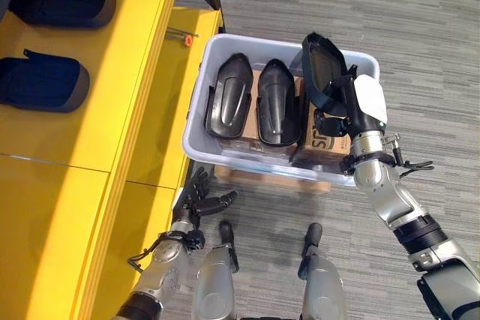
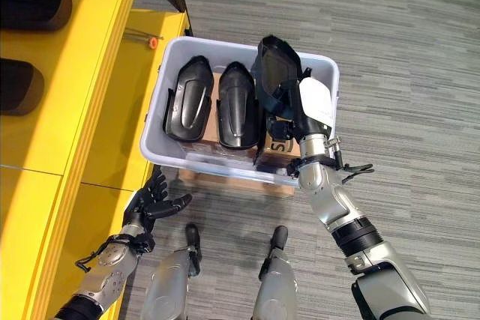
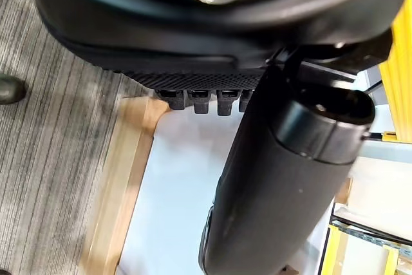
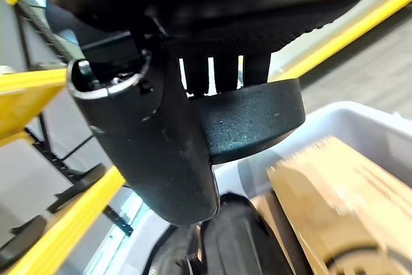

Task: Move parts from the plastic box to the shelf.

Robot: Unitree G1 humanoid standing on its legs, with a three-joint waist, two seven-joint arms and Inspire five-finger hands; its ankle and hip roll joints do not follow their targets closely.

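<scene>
Glossy black plastic parts (smooth), matt pale plastic box

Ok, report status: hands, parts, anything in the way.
Right hand shut on a black part, raised above the plastic box. Left hand open, low beside the yellow shelf. Two parts lie in the box. Nothing blocking.

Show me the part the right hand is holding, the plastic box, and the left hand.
Held black part [image 1: 321, 65]: left eye view, on its dark upper face, above the box.
Plastic box [image 1: 196, 114]: left eye view, on its pale wall nearest the shelf.
Left hand [image 2: 150, 201]: right eye view, on the palm, fingers spread.
</scene>
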